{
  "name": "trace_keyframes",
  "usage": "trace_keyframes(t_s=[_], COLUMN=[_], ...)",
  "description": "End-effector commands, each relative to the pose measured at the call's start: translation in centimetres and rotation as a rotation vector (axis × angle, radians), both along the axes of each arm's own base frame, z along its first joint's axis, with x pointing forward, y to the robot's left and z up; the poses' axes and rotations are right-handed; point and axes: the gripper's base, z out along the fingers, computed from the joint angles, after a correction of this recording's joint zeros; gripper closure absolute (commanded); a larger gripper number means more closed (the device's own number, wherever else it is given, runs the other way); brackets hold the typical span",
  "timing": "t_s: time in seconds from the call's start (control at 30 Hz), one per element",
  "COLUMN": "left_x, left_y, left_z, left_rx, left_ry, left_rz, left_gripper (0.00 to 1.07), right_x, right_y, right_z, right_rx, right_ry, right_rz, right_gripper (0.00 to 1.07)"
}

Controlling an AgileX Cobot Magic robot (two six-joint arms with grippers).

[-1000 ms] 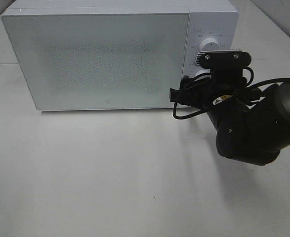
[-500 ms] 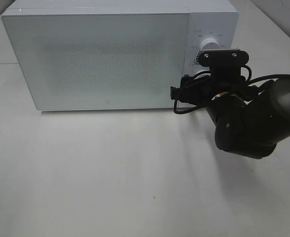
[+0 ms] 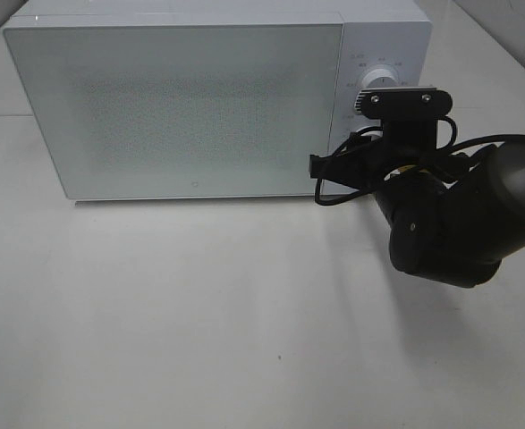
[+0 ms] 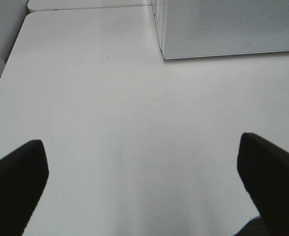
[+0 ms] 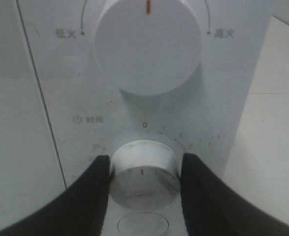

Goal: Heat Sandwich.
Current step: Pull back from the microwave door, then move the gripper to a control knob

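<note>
The sandwich is out of view. The white microwave (image 3: 182,107) stands at the back of the table with its door closed. My right arm (image 3: 450,223) reaches to its control panel. In the right wrist view my right gripper (image 5: 144,173) has both black fingers (image 5: 92,187) pressed against the sides of the lower dial (image 5: 143,164), whose red mark points up. The larger upper dial (image 5: 148,46) sits just above it, untouched. My left gripper (image 4: 142,182) hovers open over bare table in front of the microwave's left corner (image 4: 233,29), holding nothing.
The white table (image 3: 199,313) spreads in front of the microwave. A round button (image 5: 143,225) sits below the lower dial. The table's left edge (image 4: 4,83) shows in the left wrist view.
My right arm has edged closer to the control panel, and its fingers have closed in on the lower dial. The left gripper has stayed open and still.
</note>
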Motion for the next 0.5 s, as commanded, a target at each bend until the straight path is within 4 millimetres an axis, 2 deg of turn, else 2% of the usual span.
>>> trace_keyframes(t_s=[0.03, 0.13, 0.5], left_x=[-0.34, -0.34, -0.34], left_y=[0.0, 0.0, 0.0], left_z=[-0.05, -0.05, -0.05], left_rx=[-0.002, -0.002, -0.002], left_ry=[-0.037, -0.037, -0.037], left_rz=[0.002, 0.002, 0.002], left_gripper=[0.07, 0.07, 0.07], right_x=[0.26, 0.26, 0.27], right_y=[0.08, 0.08, 0.07], right_z=[0.26, 0.26, 0.29], right_rx=[-0.004, -0.004, -0.007], right_ry=[-0.022, -0.022, -0.026], right_rz=[0.009, 0.009, 0.009], right_gripper=[0.9, 0.99, 0.97])
